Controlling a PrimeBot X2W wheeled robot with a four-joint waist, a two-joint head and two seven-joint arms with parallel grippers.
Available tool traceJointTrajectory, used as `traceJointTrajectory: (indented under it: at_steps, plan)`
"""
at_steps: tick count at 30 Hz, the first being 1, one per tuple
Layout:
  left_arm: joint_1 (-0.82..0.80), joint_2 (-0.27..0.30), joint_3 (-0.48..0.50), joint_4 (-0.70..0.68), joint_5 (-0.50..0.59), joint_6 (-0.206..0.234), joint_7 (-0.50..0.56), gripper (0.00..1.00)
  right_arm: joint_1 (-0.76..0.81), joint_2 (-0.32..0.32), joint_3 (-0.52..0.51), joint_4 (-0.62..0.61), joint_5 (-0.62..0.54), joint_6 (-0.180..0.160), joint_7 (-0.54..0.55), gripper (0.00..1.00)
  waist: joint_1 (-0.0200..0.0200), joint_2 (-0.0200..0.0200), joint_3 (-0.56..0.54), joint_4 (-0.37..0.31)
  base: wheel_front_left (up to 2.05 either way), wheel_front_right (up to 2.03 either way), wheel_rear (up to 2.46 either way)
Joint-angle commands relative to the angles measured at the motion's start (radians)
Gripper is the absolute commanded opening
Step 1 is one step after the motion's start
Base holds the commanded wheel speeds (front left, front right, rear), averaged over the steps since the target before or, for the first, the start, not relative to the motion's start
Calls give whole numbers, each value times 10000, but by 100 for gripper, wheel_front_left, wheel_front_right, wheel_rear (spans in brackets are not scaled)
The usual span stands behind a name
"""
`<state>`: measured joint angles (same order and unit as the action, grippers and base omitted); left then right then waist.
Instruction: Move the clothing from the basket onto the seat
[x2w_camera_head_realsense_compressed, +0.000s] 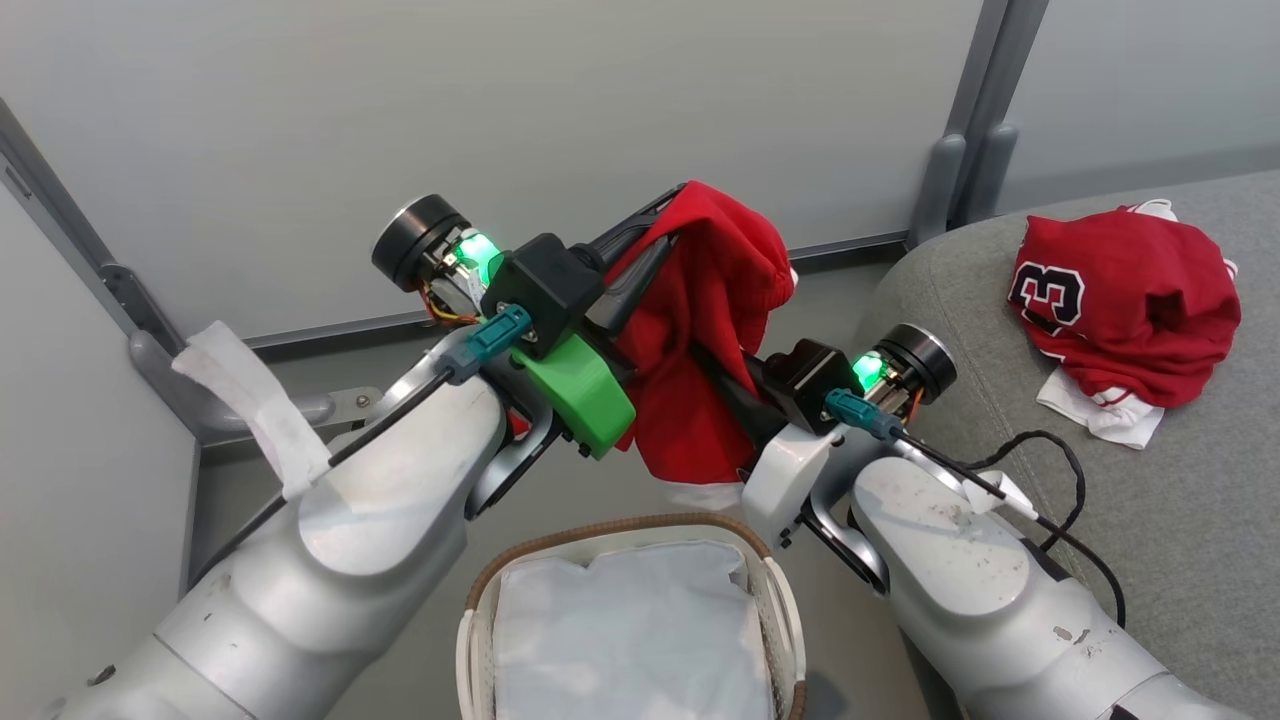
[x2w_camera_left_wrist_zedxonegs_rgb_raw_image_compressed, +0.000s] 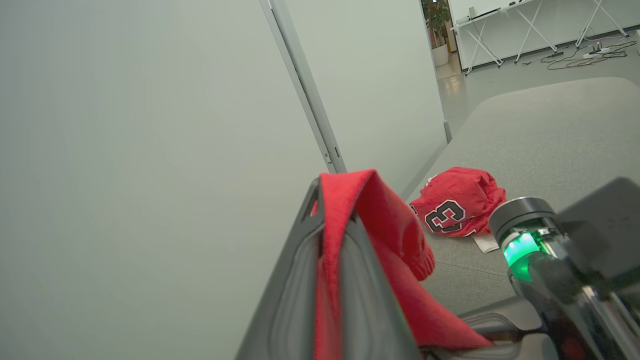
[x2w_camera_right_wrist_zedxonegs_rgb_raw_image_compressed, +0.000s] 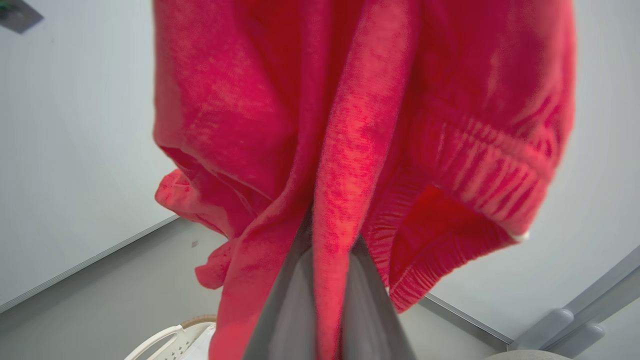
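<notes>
Garment (x2w_camera_head_realsense_compressed: 700, 300): red, it hangs in the air between my two arms, above the basket (x2w_camera_head_realsense_compressed: 600, 528) and not touching it.
Left gripper (x2w_camera_left_wrist_zedxonegs_rgb_raw_image_compressed: 336, 205): closed on the top fold of the garment; I see red cloth pinched between its two fingers.
Right gripper (x2w_camera_right_wrist_zedxonegs_rgb_raw_image_compressed: 331, 240): closed also, on a lower fold of the same garment; a strip of cloth runs up between its fingers.
Jersey (x2w_camera_head_realsense_compressed: 1120, 300): it lies crumpled on the seat (x2w_camera_head_realsense_compressed: 1180, 520) at my right, with the numeral facing up and white trim at its lower edge.
Basket: it stands on the floor under my arms, near the seat; a white liner (x2w_camera_head_realsense_compressed: 630, 630) covers its inside.
Seat: grey fabric, well apart from the hanging garment.
</notes>
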<state>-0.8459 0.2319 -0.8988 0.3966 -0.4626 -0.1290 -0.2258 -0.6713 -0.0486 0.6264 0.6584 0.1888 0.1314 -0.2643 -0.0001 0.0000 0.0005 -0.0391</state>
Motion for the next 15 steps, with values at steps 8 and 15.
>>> traceJointTrajectory:
  at_steps: [8,15]
  plan:
    - [568,130,271,58,-461,187,-153,0,-166,-35,-231,16,40,-14,-2,0,1,0,34,-38,0,0,0]
    - [1268,-20,532,155,-769,425,-328,100,-122,-88,-975,-115,-214,-14,-2,0,1,0,69,-41,0,0,0]
